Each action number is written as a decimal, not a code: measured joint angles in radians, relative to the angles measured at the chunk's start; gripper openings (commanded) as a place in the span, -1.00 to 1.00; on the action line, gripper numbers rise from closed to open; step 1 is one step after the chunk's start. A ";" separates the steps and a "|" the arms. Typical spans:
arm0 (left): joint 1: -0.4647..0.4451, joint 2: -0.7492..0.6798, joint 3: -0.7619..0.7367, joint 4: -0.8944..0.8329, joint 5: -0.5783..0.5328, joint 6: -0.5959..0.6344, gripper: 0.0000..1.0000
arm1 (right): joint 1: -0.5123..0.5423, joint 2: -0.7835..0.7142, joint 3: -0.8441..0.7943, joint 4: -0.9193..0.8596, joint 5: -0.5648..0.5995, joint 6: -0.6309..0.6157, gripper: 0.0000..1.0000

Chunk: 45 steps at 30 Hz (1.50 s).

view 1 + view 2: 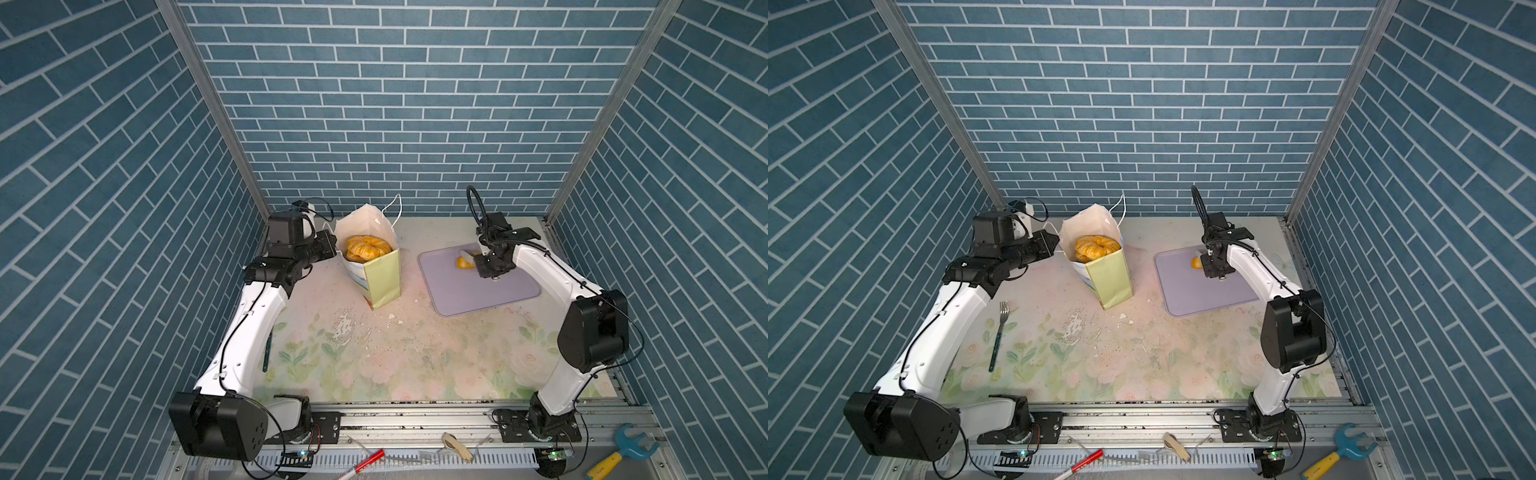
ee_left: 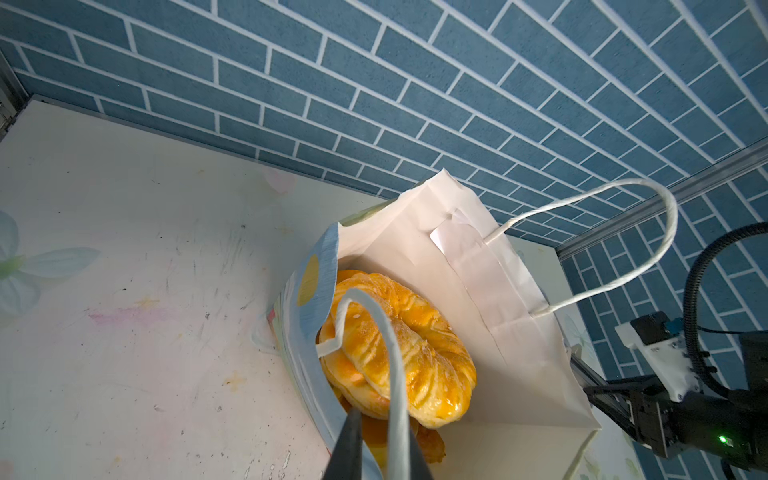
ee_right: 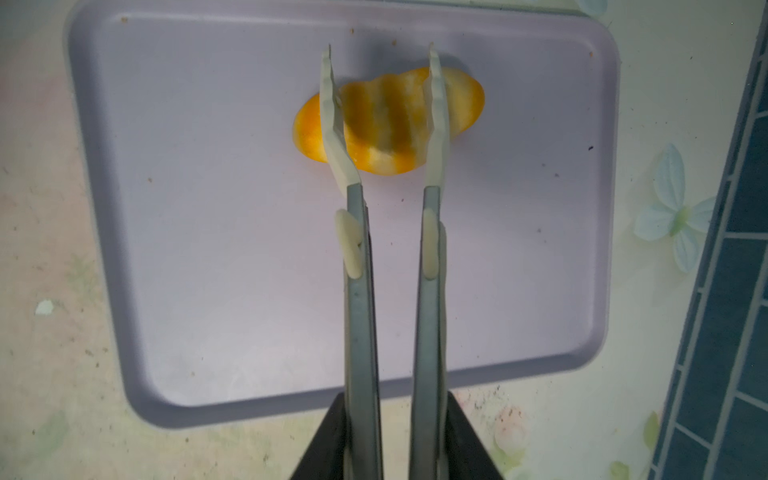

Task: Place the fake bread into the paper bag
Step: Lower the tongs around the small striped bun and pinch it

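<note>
The paper bag stands upright at the back of the table, with pale green sides and a white inside. Glossy golden fake bread fills it, and a ring-shaped piece lies on top. My left gripper is beside the bag's left rim, shut on its white cord handle. My right gripper is part open around grey tongs. The tong tips straddle one striped orange bun on the lavender tray.
The tray lies right of the bag. A fork lies by the left arm. Crumbs dot the floral table top. On the front rail are a red pen and a blue and yellow toy wrench. Brick walls enclose three sides.
</note>
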 measured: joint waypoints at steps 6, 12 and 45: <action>0.000 0.000 0.000 0.004 0.001 -0.010 -0.70 | -0.031 -0.090 -0.014 -0.058 -0.014 -0.052 -0.22; 0.000 0.000 0.000 0.004 0.001 -0.014 -0.70 | -0.042 -0.097 -0.014 -0.060 -0.034 -0.030 -0.14; 0.000 0.000 0.000 0.004 0.001 -0.016 -0.70 | -0.039 0.052 -0.018 0.075 -0.125 0.251 -0.48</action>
